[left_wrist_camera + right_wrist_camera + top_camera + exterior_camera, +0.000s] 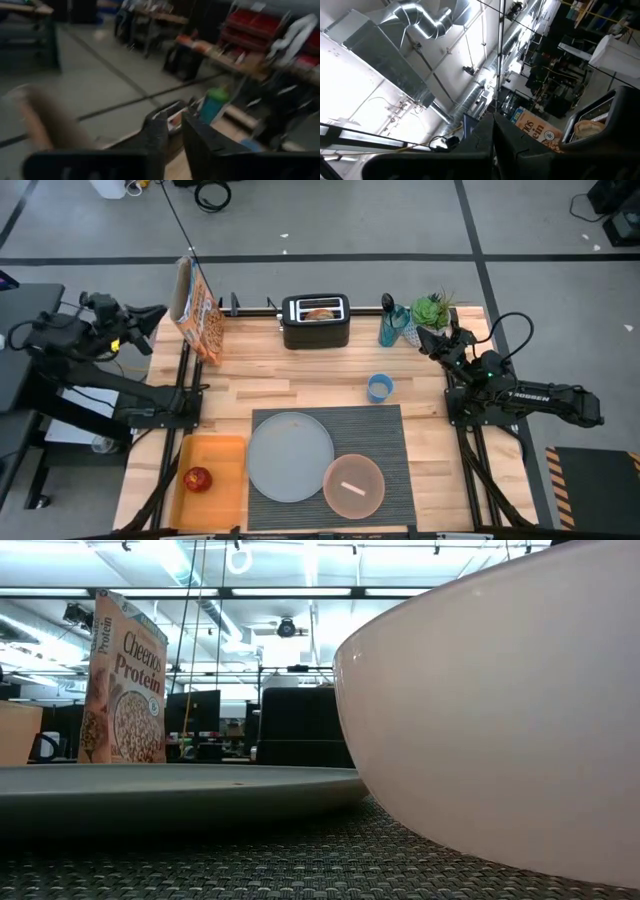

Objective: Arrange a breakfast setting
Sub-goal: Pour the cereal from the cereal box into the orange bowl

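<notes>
- Woven striped placemat (385, 435), rectangular, lies in front of the black toaster (316, 321).
- On it: smooth round grey plate (290, 457), glossy pinkish bowl (353, 485).
- Left gripper (150, 316) beside the cereal box (199, 308): fingers slightly parted, empty.
- Right gripper (428, 340): fingers pressed together.

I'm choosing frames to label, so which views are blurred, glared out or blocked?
High view: evenly lit and sharp, the plate and bowl clear on the placemat. Low view: the bowl fills the right half, hiding what lies behind it, though the cereal box stays readable. Left wrist view: smeared by blur throughout. Right wrist view: bright ceiling glare on one side.
</notes>
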Tool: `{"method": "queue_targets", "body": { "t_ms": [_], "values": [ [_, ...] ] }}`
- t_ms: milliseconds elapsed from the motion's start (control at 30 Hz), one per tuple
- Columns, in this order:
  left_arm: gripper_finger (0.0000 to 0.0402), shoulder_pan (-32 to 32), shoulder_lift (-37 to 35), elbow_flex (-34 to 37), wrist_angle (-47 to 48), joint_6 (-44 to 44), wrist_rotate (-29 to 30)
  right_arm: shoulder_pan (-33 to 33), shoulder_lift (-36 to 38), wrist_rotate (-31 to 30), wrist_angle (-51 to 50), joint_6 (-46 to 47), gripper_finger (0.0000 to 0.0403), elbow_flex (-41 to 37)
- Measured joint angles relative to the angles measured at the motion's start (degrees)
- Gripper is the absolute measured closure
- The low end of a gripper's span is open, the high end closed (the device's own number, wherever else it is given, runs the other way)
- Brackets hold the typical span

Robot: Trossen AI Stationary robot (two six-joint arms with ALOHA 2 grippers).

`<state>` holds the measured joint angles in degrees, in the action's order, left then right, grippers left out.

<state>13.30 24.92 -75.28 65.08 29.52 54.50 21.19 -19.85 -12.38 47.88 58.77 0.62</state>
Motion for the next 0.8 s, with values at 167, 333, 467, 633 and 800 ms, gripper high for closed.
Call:
{"method": "queue_targets", "body": {
  "t_ms": [167,333,467,633,800],
  "values": [
    [0.0243,0.0,3.7,-4.6,16.3,8.8,0.3,0.0,0.0,0.0,0.0,-0.2,0.0387,0.0],
    [0.0146,0.0,6.1,-4.4,24.6,13.4,-6.1,0.0,0.0,0.0,0.0,-0.4,0.0387,0.0],
    [0.0109,-1.1,7.1,-2.9,24.8,12.2,-12.7,0.0,0.0,0.0,0.0,-0.4,0.0388,0.0],
    [0.0105,-6.0,7.5,1.7,25.0,11.8,-15.3,0.0,0.0,0.2,0.0,-0.3,0.0394,0.0],
    [0.0104,-12.8,7.3,6.7,24.9,10.0,-14.9,0.0,0.0,0.6,0.0,1.1,0.0393,0.0]
  ]
}}
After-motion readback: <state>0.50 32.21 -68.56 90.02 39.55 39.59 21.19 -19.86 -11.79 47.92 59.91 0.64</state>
